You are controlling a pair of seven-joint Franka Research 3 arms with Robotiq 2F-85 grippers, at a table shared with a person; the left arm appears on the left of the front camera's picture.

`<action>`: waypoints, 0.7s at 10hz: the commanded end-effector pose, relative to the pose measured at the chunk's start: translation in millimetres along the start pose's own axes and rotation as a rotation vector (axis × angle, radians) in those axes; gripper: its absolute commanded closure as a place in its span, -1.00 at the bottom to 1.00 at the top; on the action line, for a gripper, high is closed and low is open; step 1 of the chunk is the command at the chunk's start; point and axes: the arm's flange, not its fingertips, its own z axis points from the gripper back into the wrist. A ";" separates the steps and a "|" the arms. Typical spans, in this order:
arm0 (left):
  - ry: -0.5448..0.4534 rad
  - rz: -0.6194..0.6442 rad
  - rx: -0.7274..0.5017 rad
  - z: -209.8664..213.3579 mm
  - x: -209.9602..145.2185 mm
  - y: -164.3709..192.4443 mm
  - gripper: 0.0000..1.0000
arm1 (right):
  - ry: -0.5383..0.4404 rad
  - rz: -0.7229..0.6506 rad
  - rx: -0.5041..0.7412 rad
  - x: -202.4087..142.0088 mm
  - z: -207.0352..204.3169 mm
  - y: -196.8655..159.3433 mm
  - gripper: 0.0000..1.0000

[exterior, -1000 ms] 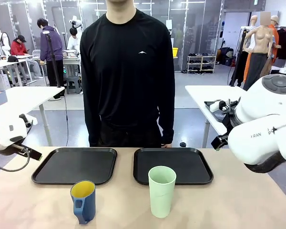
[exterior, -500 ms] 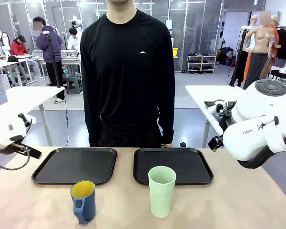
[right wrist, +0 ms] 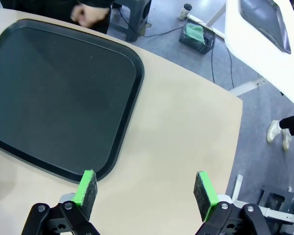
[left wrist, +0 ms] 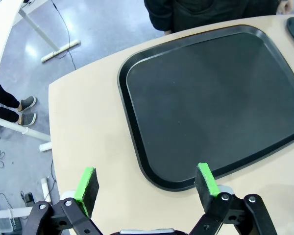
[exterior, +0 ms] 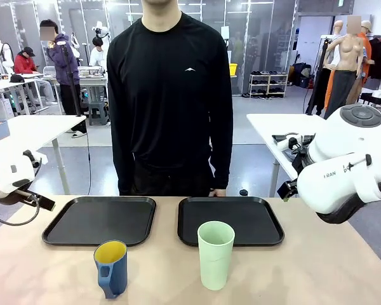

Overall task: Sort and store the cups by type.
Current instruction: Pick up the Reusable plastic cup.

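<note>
Tall pale mint-green plastic tumbler and dark-blue handled mug with yellow inside stand apart at near edge of bench. Mug faces left black tray, tumbler faces right black tray, likely one tray per type. Left end effector and right end effector hover wide open, empty, over outer tray corners, poised for pickup.

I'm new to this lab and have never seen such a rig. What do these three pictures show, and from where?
Two white robot arms work at a table facing a person. The wide picture comes from a fixed camera between the arms: the left arm at picture left, the right arm at picture right. The other two come from wrist cameras looking along each green-padded gripper: the left gripper looks down at the left tray, the right gripper at the right tray. Both grippers are open and hold nothing. On the table, nearer the robot than the trays, a blue mug and a mint-green tumbler stand upright.
</note>
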 end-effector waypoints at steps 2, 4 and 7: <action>0.001 -0.006 -0.001 -0.1 -0.8 -0.8 -1.00 | 0.001 0.000 0.001 -0.8 -0.6 0.5 -1.00; 0.001 -0.006 -0.001 -0.1 -0.8 -0.8 -1.00 | 0.001 0.000 0.001 -0.8 -0.6 0.5 -1.00; 0.001 -0.006 -0.001 -0.1 -0.8 -0.8 -1.00 | 0.001 0.000 0.001 -0.8 -0.6 0.5 -1.00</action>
